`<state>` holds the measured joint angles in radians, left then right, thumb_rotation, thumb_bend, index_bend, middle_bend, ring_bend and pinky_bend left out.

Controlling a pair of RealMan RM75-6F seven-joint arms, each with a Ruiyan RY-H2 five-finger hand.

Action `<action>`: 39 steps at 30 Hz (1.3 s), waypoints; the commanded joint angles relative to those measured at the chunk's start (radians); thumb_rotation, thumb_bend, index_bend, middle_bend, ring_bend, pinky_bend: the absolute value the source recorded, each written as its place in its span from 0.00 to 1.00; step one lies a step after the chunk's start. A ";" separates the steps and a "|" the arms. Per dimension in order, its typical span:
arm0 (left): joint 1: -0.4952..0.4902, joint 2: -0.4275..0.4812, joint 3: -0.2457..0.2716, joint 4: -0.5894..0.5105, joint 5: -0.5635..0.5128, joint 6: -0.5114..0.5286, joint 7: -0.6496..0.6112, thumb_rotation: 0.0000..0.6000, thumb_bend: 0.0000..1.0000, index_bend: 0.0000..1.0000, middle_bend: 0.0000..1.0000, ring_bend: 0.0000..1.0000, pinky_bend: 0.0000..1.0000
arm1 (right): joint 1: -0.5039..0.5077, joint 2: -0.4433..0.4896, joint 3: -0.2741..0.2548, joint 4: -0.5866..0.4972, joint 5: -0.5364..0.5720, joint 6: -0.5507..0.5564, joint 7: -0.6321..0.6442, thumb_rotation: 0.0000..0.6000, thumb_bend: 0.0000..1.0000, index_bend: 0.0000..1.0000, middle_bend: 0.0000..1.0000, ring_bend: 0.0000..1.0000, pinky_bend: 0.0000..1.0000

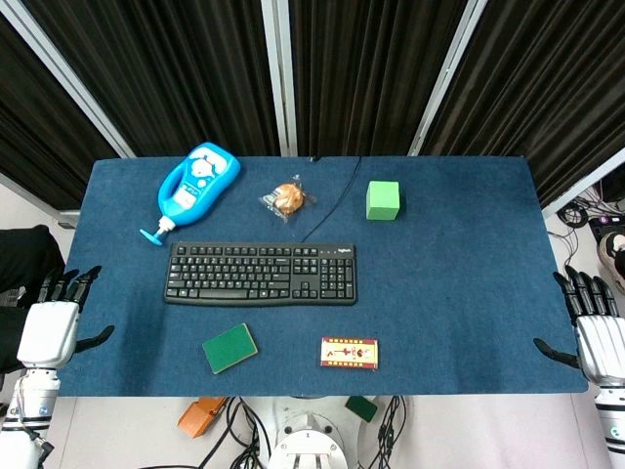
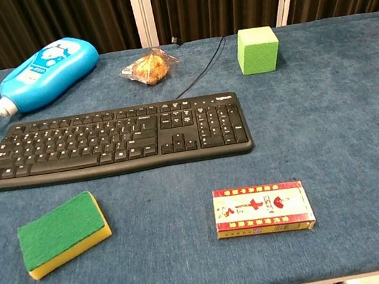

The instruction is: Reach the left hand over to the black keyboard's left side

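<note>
The black keyboard (image 1: 261,274) lies across the middle of the blue table, and the chest view shows it (image 2: 114,140) with its cable running to the back. My left hand (image 1: 59,318) hovers off the table's left edge, well left of the keyboard's left end, fingers apart and empty. At the table's right edge, my right hand (image 1: 591,327) is open too, holding nothing. The chest view shows neither hand.
A blue pump bottle (image 1: 193,186) lies behind the keyboard's left end. A wrapped bun (image 1: 286,198) and a green cube (image 1: 383,199) sit further back. In front lie a green sponge (image 1: 229,348) and a small red box (image 1: 349,353).
</note>
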<state>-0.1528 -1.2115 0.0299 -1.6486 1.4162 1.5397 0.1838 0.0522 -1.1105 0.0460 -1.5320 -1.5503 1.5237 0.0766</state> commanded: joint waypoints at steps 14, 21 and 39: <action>-0.243 0.026 -0.123 -0.086 0.059 -0.296 0.072 1.00 0.27 0.12 0.59 0.57 0.57 | 0.014 0.019 0.018 -0.030 -0.003 0.004 -0.020 1.00 0.19 0.00 0.03 0.00 0.00; -0.468 -0.048 -0.221 -0.010 -0.173 -0.638 0.128 1.00 0.60 0.22 0.91 0.88 0.86 | 0.012 0.017 0.015 -0.038 0.011 -0.008 -0.028 1.00 0.19 0.00 0.03 0.00 0.00; -0.675 -0.234 -0.192 0.178 -0.522 -0.808 0.287 1.00 0.70 0.24 0.98 0.95 0.92 | 0.008 0.009 0.019 -0.012 0.049 -0.029 -0.017 1.00 0.19 0.00 0.03 0.00 0.00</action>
<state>-0.8132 -1.4327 -0.1705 -1.4863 0.9145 0.7400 0.4582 0.0603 -1.1017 0.0647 -1.5443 -1.5016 1.4946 0.0596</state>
